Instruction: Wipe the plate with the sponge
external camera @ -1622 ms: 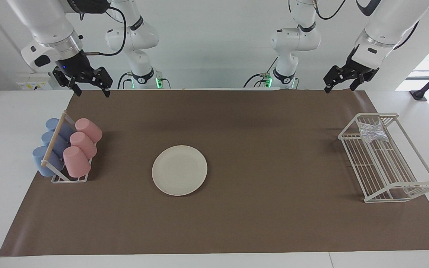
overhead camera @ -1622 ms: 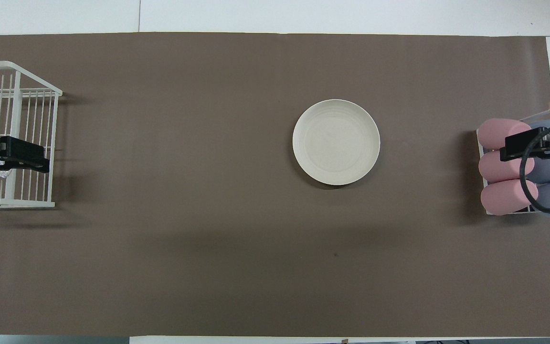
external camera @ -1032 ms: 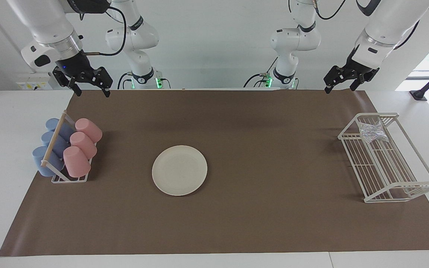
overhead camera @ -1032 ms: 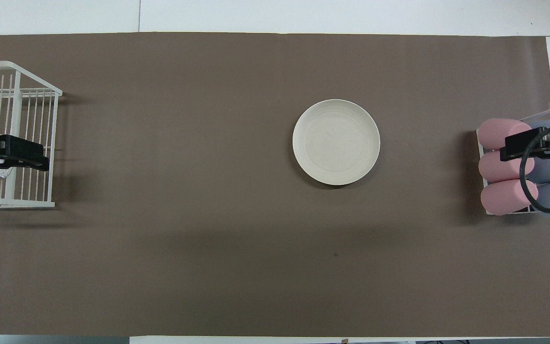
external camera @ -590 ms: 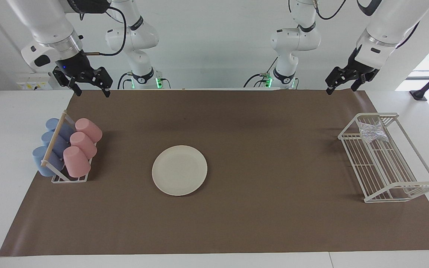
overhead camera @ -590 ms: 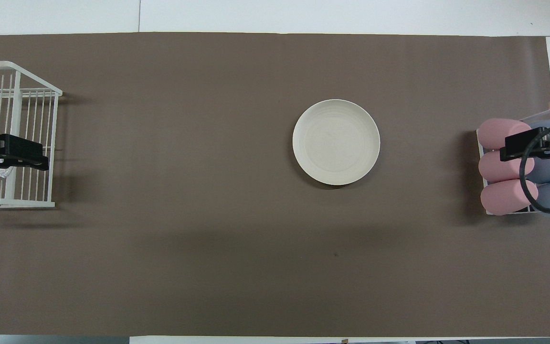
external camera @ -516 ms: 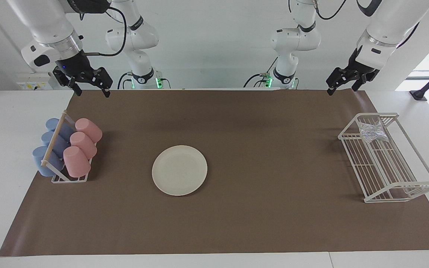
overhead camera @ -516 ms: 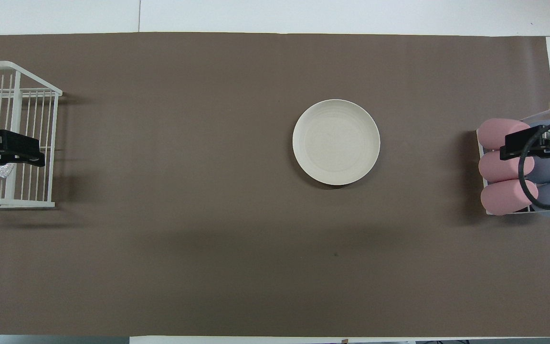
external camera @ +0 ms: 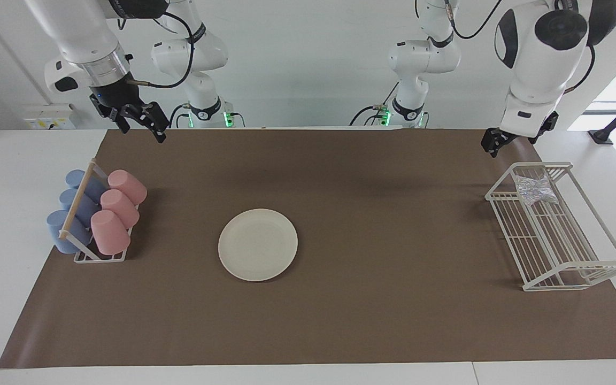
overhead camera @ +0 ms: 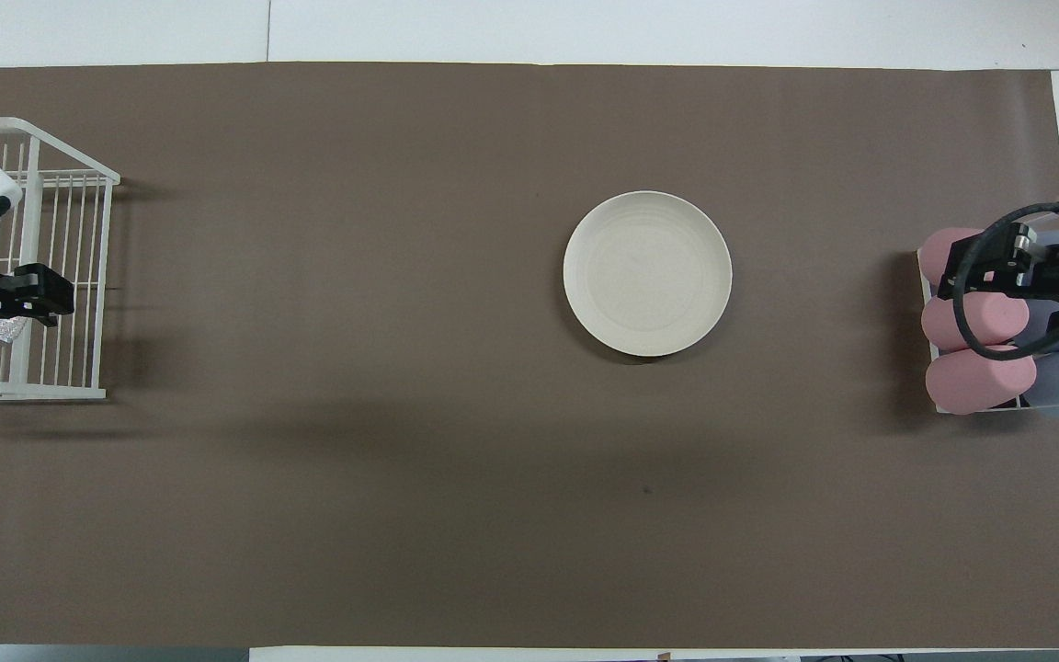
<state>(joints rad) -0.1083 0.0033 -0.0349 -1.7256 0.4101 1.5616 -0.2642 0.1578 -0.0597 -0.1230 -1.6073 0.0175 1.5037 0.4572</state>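
Left gripper (external camera: 492, 145) has dropped toward wire rack (external camera: 580, 267), fingers unclear | right gripper (external camera: 143, 126) turned, open, airborne over mat edge | sponge (external camera: 534, 189) in rack | plate (external camera: 258, 244) mid-mat

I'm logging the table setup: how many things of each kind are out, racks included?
Pink cups: 3
Blue cups: 3
Plate: 1
Sponge: 1
Cup rack: 1
Wire rack: 1
Total: 10
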